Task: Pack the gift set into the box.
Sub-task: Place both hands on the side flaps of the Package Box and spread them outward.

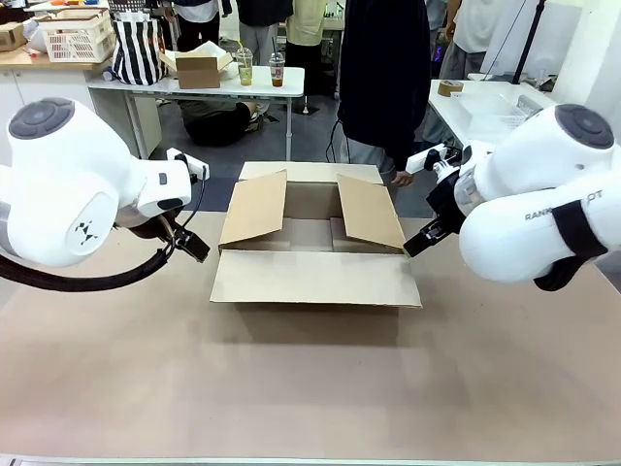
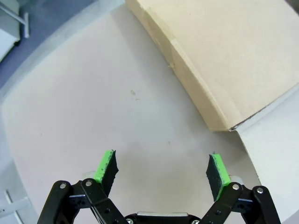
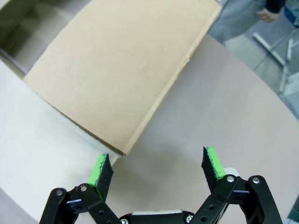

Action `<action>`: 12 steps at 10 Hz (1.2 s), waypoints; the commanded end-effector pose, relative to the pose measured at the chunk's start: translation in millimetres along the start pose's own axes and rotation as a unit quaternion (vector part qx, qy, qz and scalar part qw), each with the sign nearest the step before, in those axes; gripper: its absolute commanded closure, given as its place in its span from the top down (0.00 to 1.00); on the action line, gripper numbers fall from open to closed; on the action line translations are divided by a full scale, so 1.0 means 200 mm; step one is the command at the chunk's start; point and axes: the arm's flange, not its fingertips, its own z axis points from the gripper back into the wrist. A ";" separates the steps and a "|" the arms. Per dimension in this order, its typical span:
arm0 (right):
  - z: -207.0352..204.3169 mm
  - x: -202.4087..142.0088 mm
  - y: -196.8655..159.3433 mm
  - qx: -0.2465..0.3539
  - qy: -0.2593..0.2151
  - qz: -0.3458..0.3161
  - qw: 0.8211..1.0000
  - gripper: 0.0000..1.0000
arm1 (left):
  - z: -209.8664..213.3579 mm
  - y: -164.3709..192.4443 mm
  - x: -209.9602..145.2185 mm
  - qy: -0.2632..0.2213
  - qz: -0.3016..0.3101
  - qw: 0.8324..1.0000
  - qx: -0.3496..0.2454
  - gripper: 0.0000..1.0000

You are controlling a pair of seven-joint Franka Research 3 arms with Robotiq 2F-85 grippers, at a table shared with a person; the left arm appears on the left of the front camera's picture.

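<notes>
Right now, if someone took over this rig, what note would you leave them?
The box sits mid-table with its flaps open: the side flaps tilt up and the near flap lies flat outward. What shows of its inside is bare cardboard.
The left pincer is open and holds nothing, over the table beside the box's left flap.
The right pincer is open and holds nothing, by the right flap's near corner.
A person stands at the far side.
Done: the box is open. Left: the gift set is not yet packed.

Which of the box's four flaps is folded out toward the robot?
The near long flap; the side flaps slant upward, the far one opens toward the person.
</notes>
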 end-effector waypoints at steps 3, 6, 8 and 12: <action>0.73 -0.19 0.04 0.075 0.029 -0.056 0.995 1.00 | 0.64 -0.08 0.22 -0.002 0.011 0.994 0.109 1.00; 1.00 -0.35 0.24 -0.083 0.068 -0.098 0.989 1.00 | 0.86 0.03 0.27 0.065 -0.023 0.996 0.064 1.00; 0.87 -0.02 0.06 0.055 0.027 -0.046 0.997 1.00 | 0.82 -0.06 0.22 0.021 -0.015 0.993 0.112 1.00; 0.96 -0.17 -0.02 0.224 -0.122 -0.082 0.963 1.00 | 0.86 -0.07 0.32 0.280 -0.081 0.923 0.252 1.00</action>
